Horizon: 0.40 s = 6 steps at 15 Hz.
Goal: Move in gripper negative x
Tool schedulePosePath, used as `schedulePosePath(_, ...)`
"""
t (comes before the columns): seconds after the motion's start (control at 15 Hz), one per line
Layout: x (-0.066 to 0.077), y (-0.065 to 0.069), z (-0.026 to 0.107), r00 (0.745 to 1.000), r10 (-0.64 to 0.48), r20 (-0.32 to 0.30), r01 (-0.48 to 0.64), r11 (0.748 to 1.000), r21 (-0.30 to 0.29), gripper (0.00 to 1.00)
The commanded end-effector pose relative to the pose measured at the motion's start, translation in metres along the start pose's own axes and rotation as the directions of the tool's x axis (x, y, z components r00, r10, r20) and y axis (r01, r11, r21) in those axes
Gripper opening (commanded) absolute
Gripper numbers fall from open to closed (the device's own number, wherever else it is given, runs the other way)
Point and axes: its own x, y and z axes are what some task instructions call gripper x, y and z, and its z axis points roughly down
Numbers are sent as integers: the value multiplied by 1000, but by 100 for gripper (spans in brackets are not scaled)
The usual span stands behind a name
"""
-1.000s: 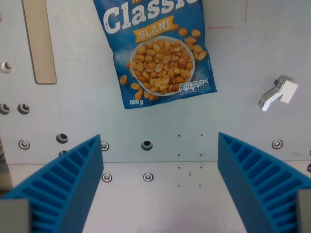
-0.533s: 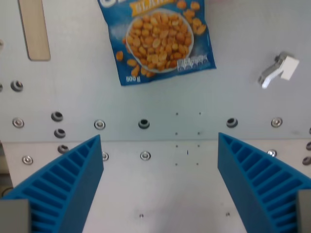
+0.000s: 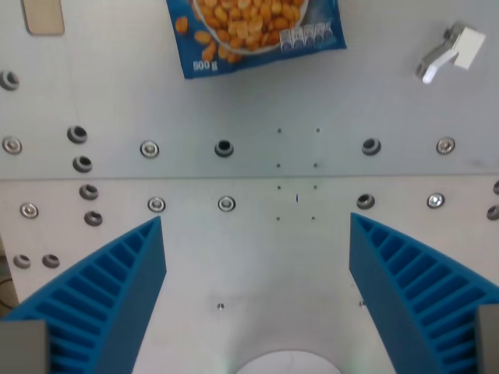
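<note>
wrist view | jaws wide apart, nothing between the blue ribbed fingers (image 3: 101,304) | gripper (image 3: 257,300) over bare desk (image 3: 257,257) | peanut bag (image 3: 257,31) at top edge, well above gripper | white clip (image 3: 448,51) right of bag
</note>
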Motion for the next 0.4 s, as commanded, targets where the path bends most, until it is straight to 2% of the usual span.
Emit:
schedulePosePath(0.07, -26, -1, -1, 996, 7, -85, -6, 1000, 14, 100)
schedulePosePath(0.4, -51, -1, 1, 996, 7, -85, -6, 1000, 14, 100)
